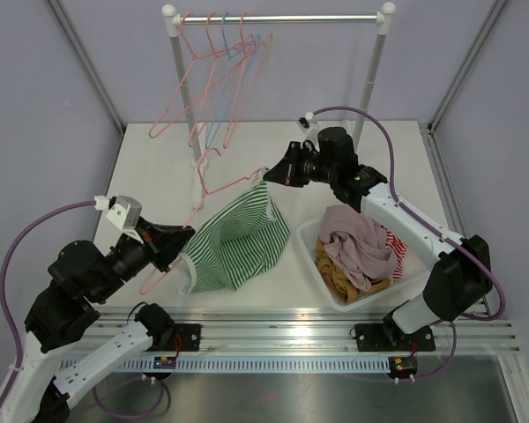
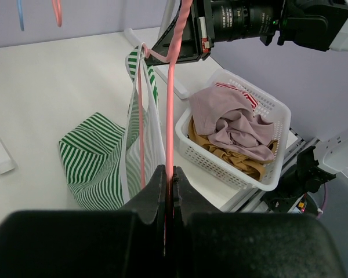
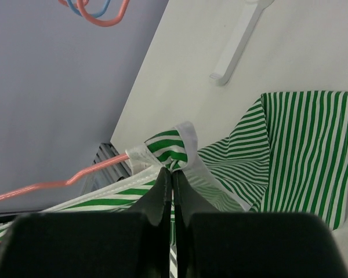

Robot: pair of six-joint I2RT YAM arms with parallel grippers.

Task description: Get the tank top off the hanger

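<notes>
Tank top [image 1: 238, 242], green/white stripes, sits just left of the white basket [image 1: 316, 264] in the top view. Its lower part is slumped on the table [image 1: 159, 167] and its upper part is pulled up into a peak. Right gripper [image 1: 269, 174], above the basket's far-left corner, has its jaws closed tight on a white-edged strap at that peak. Left gripper [image 1: 181, 242], further left of the basket past the fabric, has its jaws clamped on the pink hanger [image 2: 170, 116] wire. The hanger runs through the strap area up toward the right gripper. The basket holds a mauve garment [image 1: 357, 242] on tan cloth. Rail [image 1: 278, 18] with spare hangers [image 1: 216, 79] is well behind the basket.
</notes>
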